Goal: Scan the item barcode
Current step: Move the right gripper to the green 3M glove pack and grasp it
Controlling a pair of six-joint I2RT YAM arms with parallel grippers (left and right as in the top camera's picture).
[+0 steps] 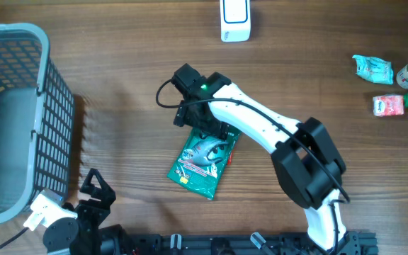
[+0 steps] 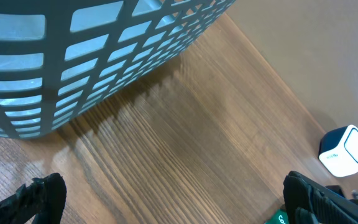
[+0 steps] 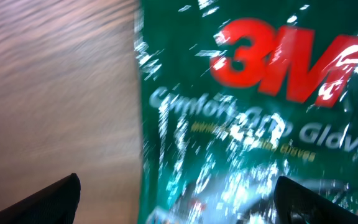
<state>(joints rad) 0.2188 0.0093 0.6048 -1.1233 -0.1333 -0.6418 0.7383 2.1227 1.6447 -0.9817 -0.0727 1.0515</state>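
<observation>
Brown wood table [image 1: 119, 85] is holding a big grey basket [image 1: 48, 106] at the left, the right gripper [image 1: 205, 131] is hanging wide open over the green glove packet [image 1: 202, 161] lying in the middle, and the left gripper [image 1: 98, 185] is sitting open by the basket.

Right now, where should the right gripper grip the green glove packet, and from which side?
Probably the long edge under the open right gripper, coming straight down: the green glove packet lies flat and thin, so only an edge offers purchase.
</observation>
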